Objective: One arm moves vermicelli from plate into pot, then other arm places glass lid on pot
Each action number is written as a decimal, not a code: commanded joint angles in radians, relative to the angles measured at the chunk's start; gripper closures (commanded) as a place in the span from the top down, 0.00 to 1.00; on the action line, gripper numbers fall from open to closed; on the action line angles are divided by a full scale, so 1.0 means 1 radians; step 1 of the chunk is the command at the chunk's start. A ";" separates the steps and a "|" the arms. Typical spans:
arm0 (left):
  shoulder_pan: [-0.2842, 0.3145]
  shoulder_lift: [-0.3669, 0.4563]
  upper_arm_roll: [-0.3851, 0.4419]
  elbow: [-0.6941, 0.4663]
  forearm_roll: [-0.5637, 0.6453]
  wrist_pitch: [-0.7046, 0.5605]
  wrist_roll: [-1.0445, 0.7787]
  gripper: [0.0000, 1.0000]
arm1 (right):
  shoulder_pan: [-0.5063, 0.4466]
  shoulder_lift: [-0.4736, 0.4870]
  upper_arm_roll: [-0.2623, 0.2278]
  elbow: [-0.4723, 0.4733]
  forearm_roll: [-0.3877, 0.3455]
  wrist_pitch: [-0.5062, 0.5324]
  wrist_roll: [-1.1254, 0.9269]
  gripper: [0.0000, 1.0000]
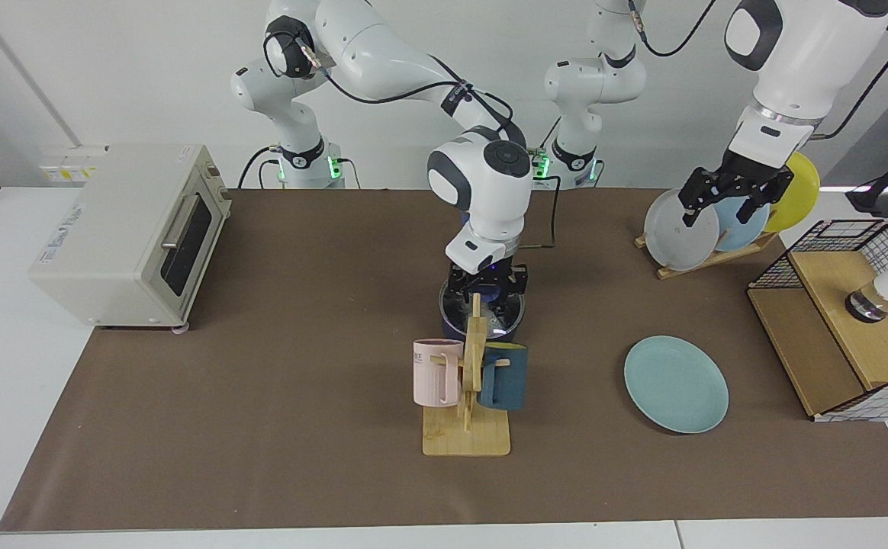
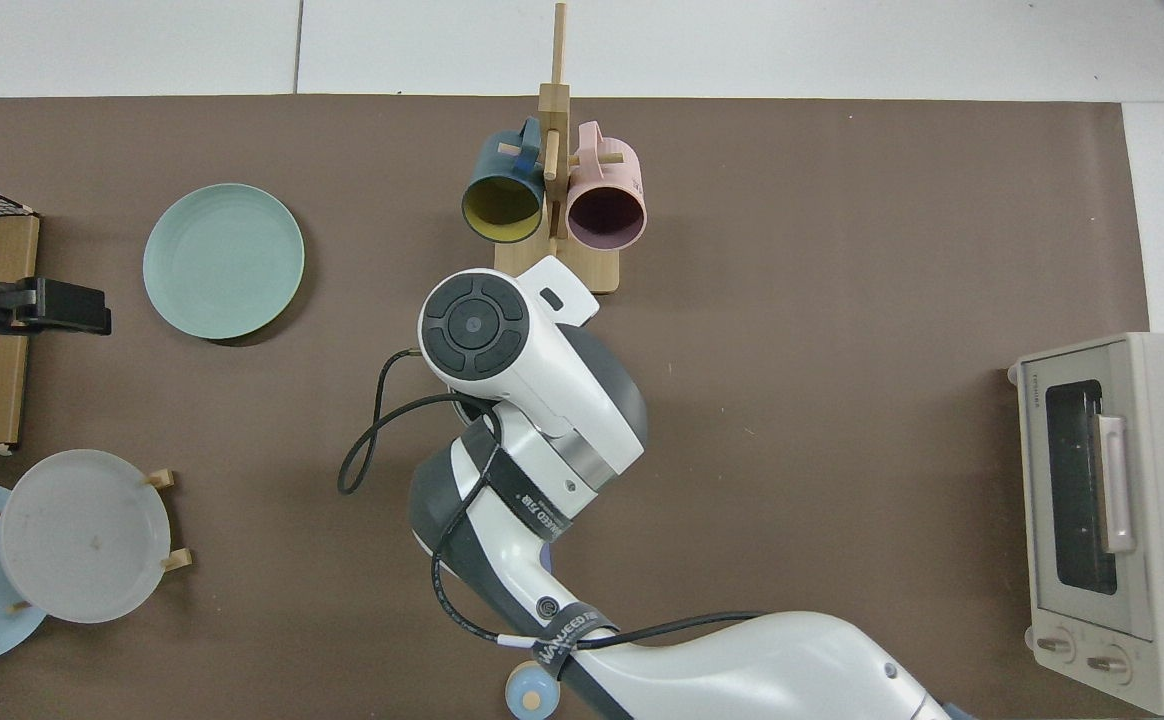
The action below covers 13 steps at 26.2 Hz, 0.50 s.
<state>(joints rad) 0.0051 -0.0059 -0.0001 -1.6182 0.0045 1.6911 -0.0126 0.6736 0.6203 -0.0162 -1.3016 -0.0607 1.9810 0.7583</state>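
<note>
The right gripper (image 1: 487, 284) points straight down over the small dark navy saucepan (image 1: 482, 316) at the middle of the brown table mat (image 1: 299, 366). The round clear glass lid with a blue knob (image 1: 490, 311) sits on the pot's mouth, right under the gripper; whether the black fingers are closed on the knob or parted cannot be told. In the top view the arm's white wrist housing covers pot and lid entirely, and only the light blue knob of the pot's long handle (image 2: 527, 697) shows at the bottom edge.

Just at 6 o'clock of the pot in the facing view stands a wooden mug tree (image 1: 468, 396) carrying a pink mug (image 1: 436, 372) and a dark teal mug (image 1: 503, 375); its upright post crosses the front of the pot and lid.

The round flat teal-green plate (image 1: 676, 383) lies bare at 4 o'clock of the pot, well apart.

The left gripper (image 1: 732, 198) waits aloft at 2 o'clock, fingers spread with nothing between them, in front of a wooden rack of upright white, pale blue and yellow plates (image 1: 711, 221). A wire-sided wooden crate (image 1: 841, 320) sits at 3 o'clock, a cream toaster oven (image 1: 127, 232) at 9 o'clock.
</note>
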 commanded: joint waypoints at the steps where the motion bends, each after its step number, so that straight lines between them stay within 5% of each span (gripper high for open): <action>1: -0.002 -0.029 0.003 -0.031 -0.014 -0.001 0.002 1.00 | -0.009 0.019 0.007 0.079 -0.013 -0.066 0.035 0.90; 13: -0.002 -0.028 0.003 -0.031 -0.014 -0.001 0.002 1.00 | -0.065 -0.076 -0.001 0.078 -0.014 -0.182 -0.008 0.90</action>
<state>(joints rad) 0.0051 -0.0060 -0.0001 -1.6182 0.0045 1.6911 -0.0126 0.6346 0.5854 -0.0262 -1.2189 -0.0616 1.8358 0.7594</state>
